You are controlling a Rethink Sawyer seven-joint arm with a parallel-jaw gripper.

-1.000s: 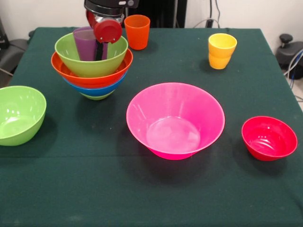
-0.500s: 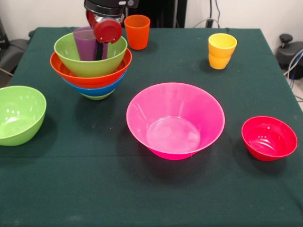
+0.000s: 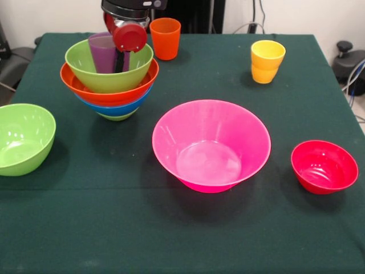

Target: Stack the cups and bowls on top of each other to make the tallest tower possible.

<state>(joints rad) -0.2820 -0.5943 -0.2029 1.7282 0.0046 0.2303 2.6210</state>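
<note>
**Tool down in the stack, lots of room up front**

So the tower (image 3: 109, 85) sits near the back left of the surface (image 3: 188, 234): lime green bowl at the bottom, then blue, then orange, then another lime green bowl (image 3: 108, 71) on top, with a purple cup (image 3: 102, 52) standing inside that top bowl. The tool (image 3: 121, 60) comes down from above right into that top bowl, just beside the purple cup, with its round red housing sitting over the rim. Honestly can't tell if it's gripping the cup or spread apart, the fingers are mostly hidden down in the bowl.

An orange cup (image 3: 165, 38) stands upright just beside the stack, close to the back edge. A yellow cup (image 3: 267, 61) is back right, well apart from everything. The big pink bowl (image 3: 211, 145) takes the middle. A small red bowl (image 3: 324, 166) sits to its right, near the right edge. A loose lime green bowl (image 3: 24, 138) is hard against the left edge, partly cut off.

The front strip of the surface is wide open, and there are decent gaps between the pink bowl and both neighbours.

No writing or logos readable on anything.
</note>
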